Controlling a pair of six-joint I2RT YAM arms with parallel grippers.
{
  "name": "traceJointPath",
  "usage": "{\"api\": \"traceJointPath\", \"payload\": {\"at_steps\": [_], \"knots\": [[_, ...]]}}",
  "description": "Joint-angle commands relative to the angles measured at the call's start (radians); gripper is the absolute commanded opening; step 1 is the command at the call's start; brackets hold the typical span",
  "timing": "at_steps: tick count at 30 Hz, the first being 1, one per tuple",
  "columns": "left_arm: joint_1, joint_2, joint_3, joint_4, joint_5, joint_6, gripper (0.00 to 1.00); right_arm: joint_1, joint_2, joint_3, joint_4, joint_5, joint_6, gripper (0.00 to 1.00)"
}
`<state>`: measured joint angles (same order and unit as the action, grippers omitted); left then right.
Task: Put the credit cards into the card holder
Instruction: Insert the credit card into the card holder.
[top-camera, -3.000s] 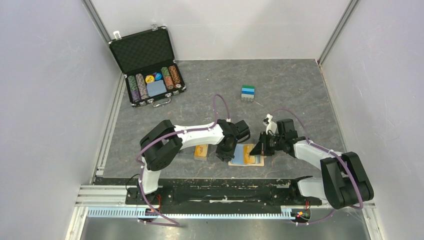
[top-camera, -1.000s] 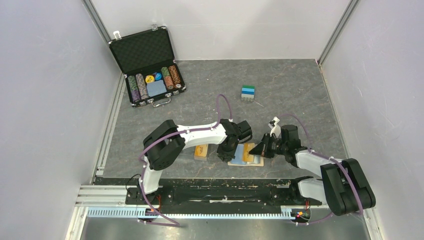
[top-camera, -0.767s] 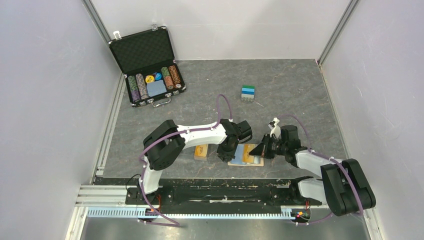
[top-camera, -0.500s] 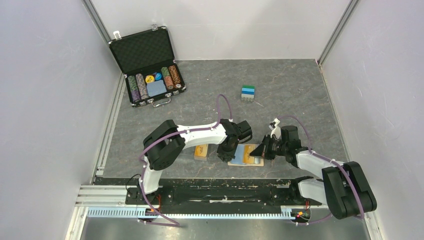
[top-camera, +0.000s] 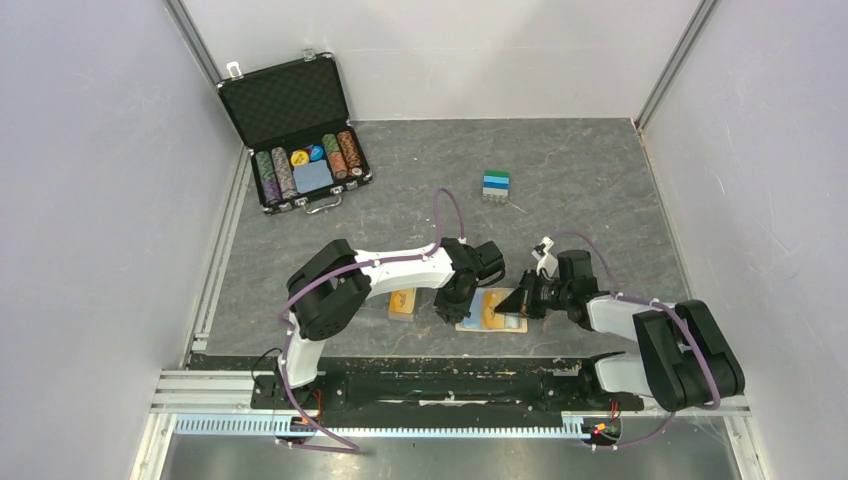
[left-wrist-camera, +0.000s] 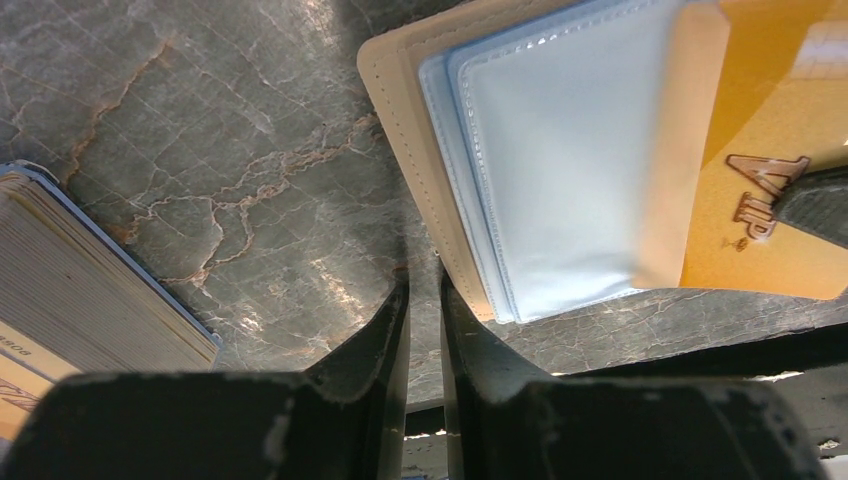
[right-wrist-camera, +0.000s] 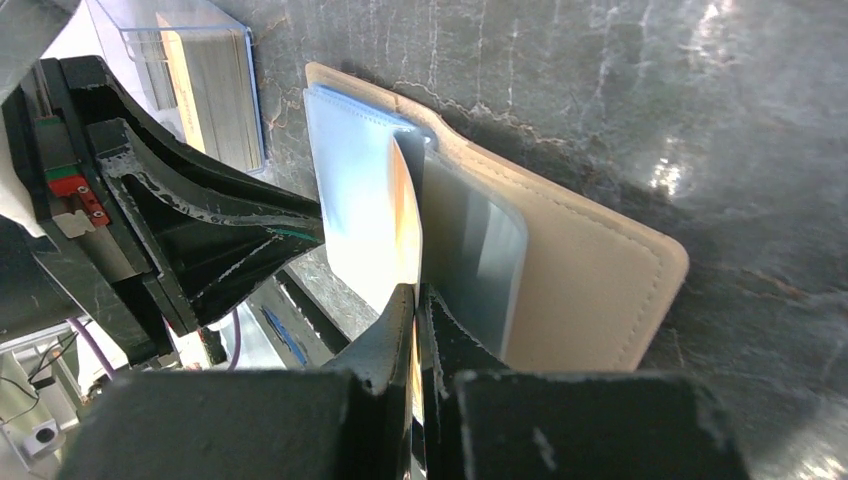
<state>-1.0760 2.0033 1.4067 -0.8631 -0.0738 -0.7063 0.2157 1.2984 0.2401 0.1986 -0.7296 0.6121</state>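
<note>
The tan card holder (top-camera: 490, 327) lies open near the table's front, its clear blue-tinted sleeves (left-wrist-camera: 560, 170) facing up. My right gripper (top-camera: 518, 300) is shut on an orange credit card (right-wrist-camera: 404, 215) marked VIP. It holds the card slanted, face up, over the sleeves (right-wrist-camera: 470, 250), and the card's far end overlaps a sleeve (left-wrist-camera: 700, 150). My left gripper (left-wrist-camera: 423, 288) is nearly shut and empty. Its tips are on the table at the holder's left edge (left-wrist-camera: 400, 110), with one fingertip (left-wrist-camera: 455, 300) touching the tan rim. In the top view the left gripper (top-camera: 447, 308) is just left of the holder.
A clear-lidded box of stacked cards (left-wrist-camera: 90, 270) lies left of the left gripper; it also shows in the top view (top-camera: 402, 303). A small stack of blue, green and white cards (top-camera: 496, 185) sits farther back. An open black chip case (top-camera: 295, 140) stands at the back left.
My right arm has lowered and moved slightly left, carrying the orange card over the holder's sleeves. The left gripper has stayed at the holder's left edge.
</note>
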Motion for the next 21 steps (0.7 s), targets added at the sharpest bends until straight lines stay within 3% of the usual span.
{"api": "traceJointPath", "payload": {"at_steps": [1, 9, 16, 21], "knots": [[-0.013, 0.063, 0.0, 0.044, -0.014, 0.037, 0.23, 0.045, 0.057, 0.001, -0.006, 0.018, -0.017, 0.0], [-0.013, 0.064, 0.002, 0.045, -0.011, 0.038, 0.22, 0.107, 0.089, 0.044, 0.004, 0.069, -0.001, 0.03], [-0.013, 0.059, -0.006, 0.044, -0.017, 0.037, 0.22, 0.129, -0.01, 0.141, -0.297, 0.283, -0.135, 0.34], [-0.013, 0.061, -0.002, 0.045, -0.02, 0.031, 0.21, 0.139, -0.054, 0.217, -0.425, 0.355, -0.185, 0.5]]}}
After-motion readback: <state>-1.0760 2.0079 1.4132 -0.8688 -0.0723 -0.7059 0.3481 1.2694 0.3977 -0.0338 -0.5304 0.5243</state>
